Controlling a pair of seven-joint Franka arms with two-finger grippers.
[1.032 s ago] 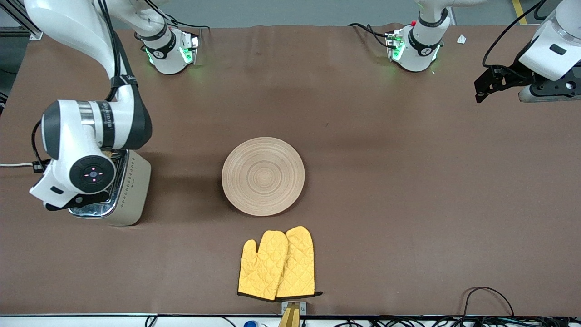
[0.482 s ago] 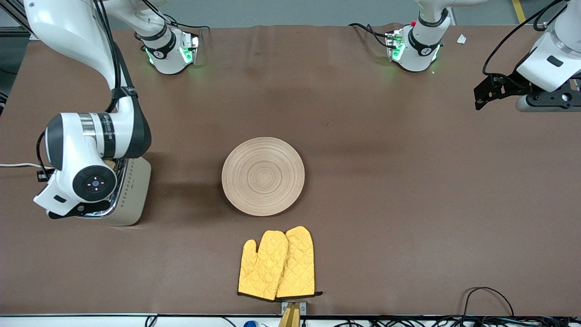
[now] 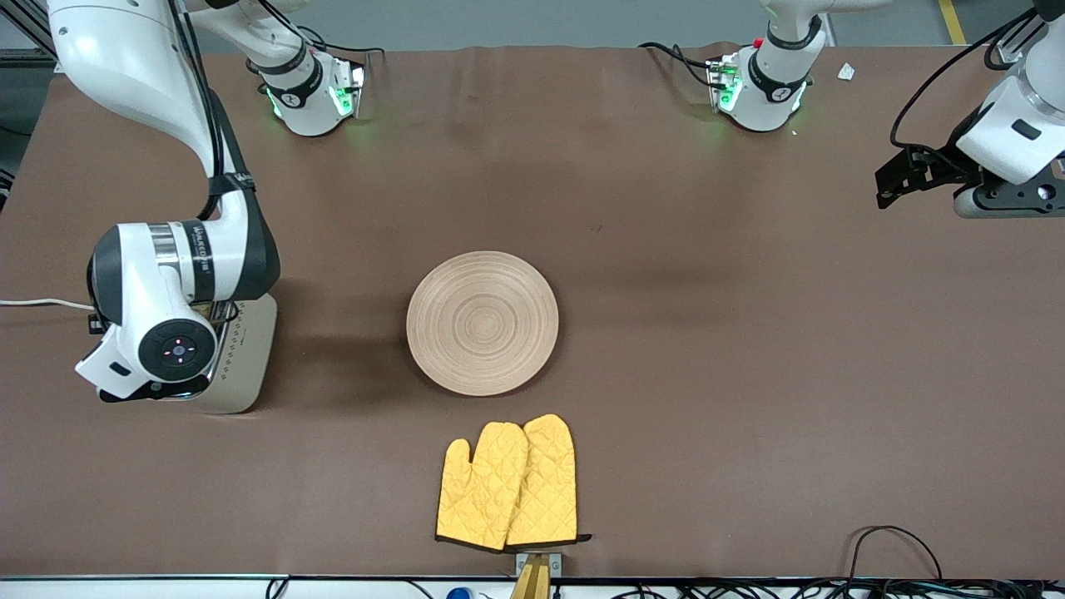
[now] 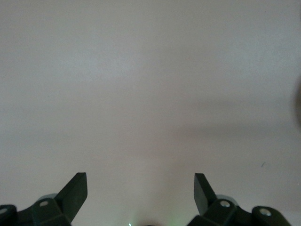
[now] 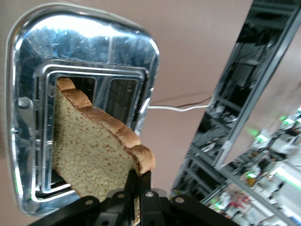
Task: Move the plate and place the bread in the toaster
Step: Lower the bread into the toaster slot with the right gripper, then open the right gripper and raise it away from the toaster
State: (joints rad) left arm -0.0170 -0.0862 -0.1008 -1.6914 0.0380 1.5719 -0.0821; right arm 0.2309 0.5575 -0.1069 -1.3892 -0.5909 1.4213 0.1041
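The toaster point(image 3: 246, 353) stands toward the right arm's end of the table, its chrome top point(image 5: 94, 33) facing the right wrist view. My right gripper point(image 5: 139, 181) is over it, shut on the crust of the bread point(image 5: 89, 146). The brown speckled slice hangs tilted, with its lower edge at a slot opening. In the front view the right arm's hand point(image 3: 166, 349) hides the bread and most of the toaster's top. The pale wooden plate point(image 3: 482, 323) lies bare at mid-table. My left gripper point(image 4: 140, 188) is open and empty over bare table at the left arm's end.
A pair of yellow oven mitts point(image 3: 507, 487) lies nearer to the front camera than the plate. The toaster's white cord point(image 3: 42, 303) runs off the table edge. A black cable point(image 3: 890, 541) loops at the front edge toward the left arm's end.
The right arm's hand has shifted lower in the front view over the toaster, covering more of its top. The left arm's hand has drifted slightly toward the front camera.
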